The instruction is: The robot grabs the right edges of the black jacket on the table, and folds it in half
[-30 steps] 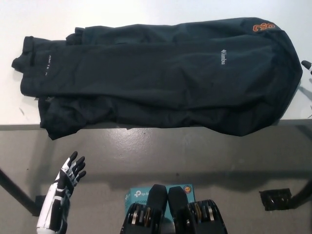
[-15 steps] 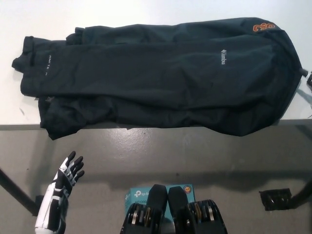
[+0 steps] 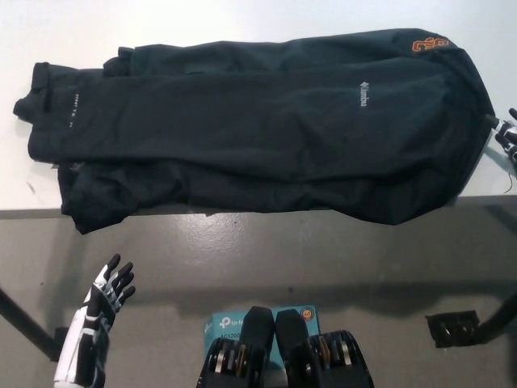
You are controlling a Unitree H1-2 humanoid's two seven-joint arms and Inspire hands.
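Note:
The black jacket [image 3: 258, 129] lies spread lengthwise across the white table [image 3: 242, 20], its lower edge hanging slightly over the front table edge. It carries a small white logo and an orange emblem near its right end. My black right hand [image 3: 508, 131] shows only at the picture's right edge, close beside the jacket's right end; most of it is cut off. My white left hand [image 3: 109, 289] is at the lower left, in front of the table, fingers apart and holding nothing.
The table's front edge [image 3: 242, 212] runs across the middle of the view, with grey floor below. A teal box [image 3: 242, 322] lies on the floor near my body. A small black object [image 3: 456, 329] sits on the floor at the lower right.
The whole picture has shifted slightly left, so the camera moved. My right hand has come a little further into view at the jacket's right end. My left hand has hardly moved.

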